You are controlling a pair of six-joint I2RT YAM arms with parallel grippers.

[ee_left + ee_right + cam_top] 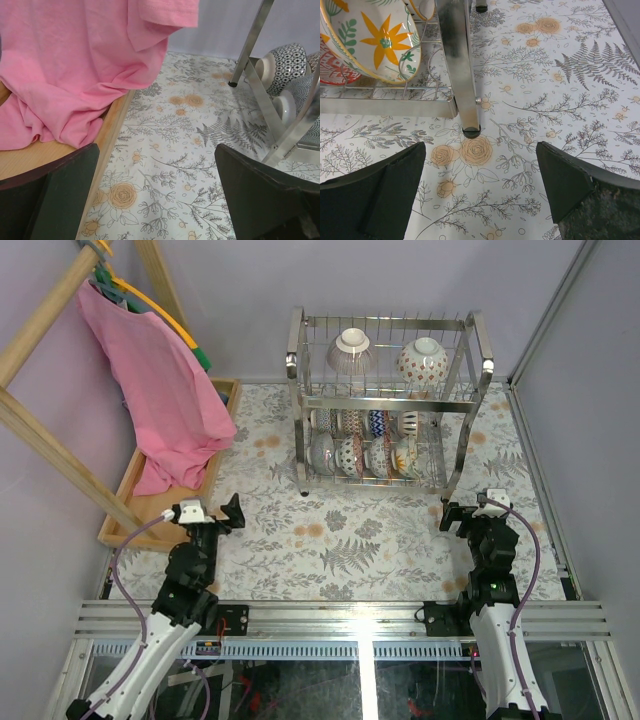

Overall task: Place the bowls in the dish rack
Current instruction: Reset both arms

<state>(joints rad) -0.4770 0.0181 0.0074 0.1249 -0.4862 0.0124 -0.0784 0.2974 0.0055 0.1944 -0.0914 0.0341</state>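
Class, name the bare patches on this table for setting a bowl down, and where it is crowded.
Free: the table between left gripper and right gripper, before the dish rack; the strip between rack and wooden tray. Crowded: the rack's lower tier, packed with bowls; pink cloth covers the tray.

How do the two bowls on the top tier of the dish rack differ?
The left bowl has a grey, finely lined pattern; the right bowl is white with red dots. The left bowl sits nearer the tier's left end, the right bowl nearer its right end. Both rest bottom-up, white feet showing, on the dish rack.
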